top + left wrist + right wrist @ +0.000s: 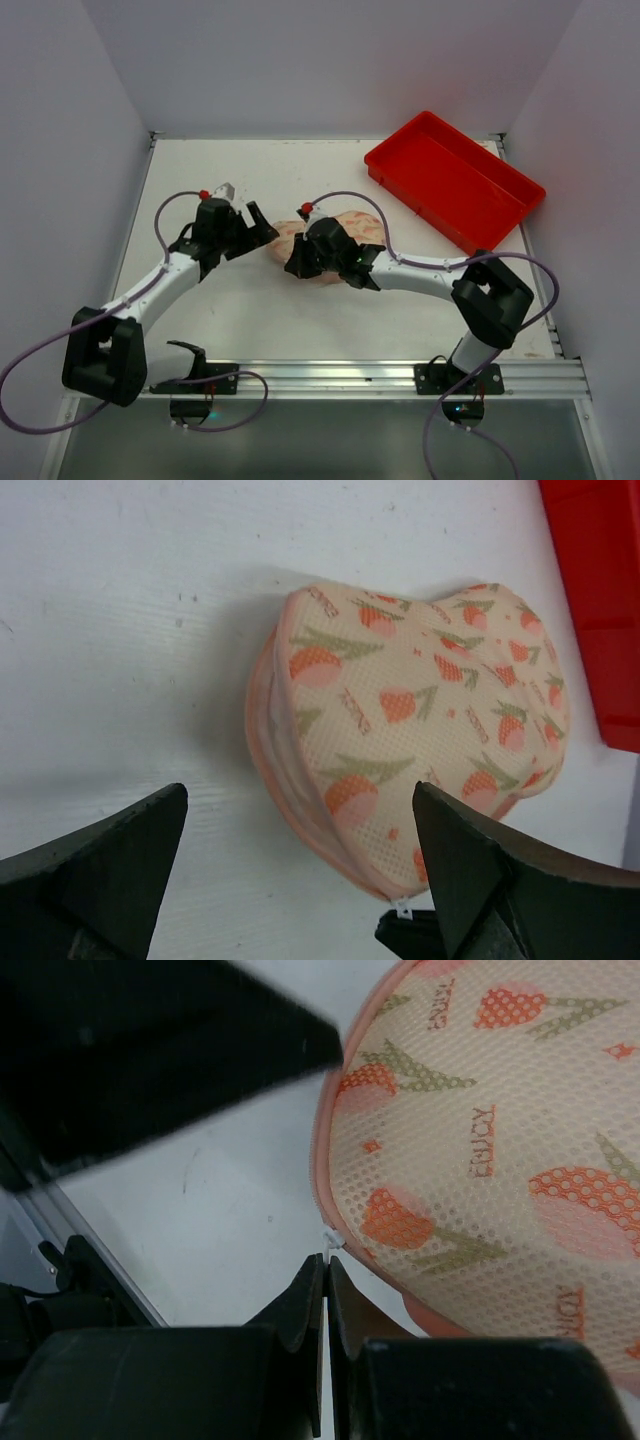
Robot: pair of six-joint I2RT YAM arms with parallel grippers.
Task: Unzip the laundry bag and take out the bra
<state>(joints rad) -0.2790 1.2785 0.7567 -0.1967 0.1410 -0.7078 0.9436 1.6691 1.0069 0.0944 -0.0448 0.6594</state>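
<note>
Two steps make this task, and I judge I am at the start of the first one. The laundry bag (420, 710) looks closed along the pink zipper edge where I can see it, so the bra is hidden from me. The bag lies on the bench (330, 325) near the red tray (455, 180), on the tray's side toward my left arm. My right fingers (323, 1278), at the bag's rim far from the tray, are pressed together and seem to pinch the small white zipper pull (331, 1241). My left fingers (263, 224) are spread wide, a little further from the tray, touching nothing. Next the pull should travel along the rim while the left fingers steady the bag, which I think may slide. The bag is domed, of cream mesh fabric with orange-pink fruit print.
</note>
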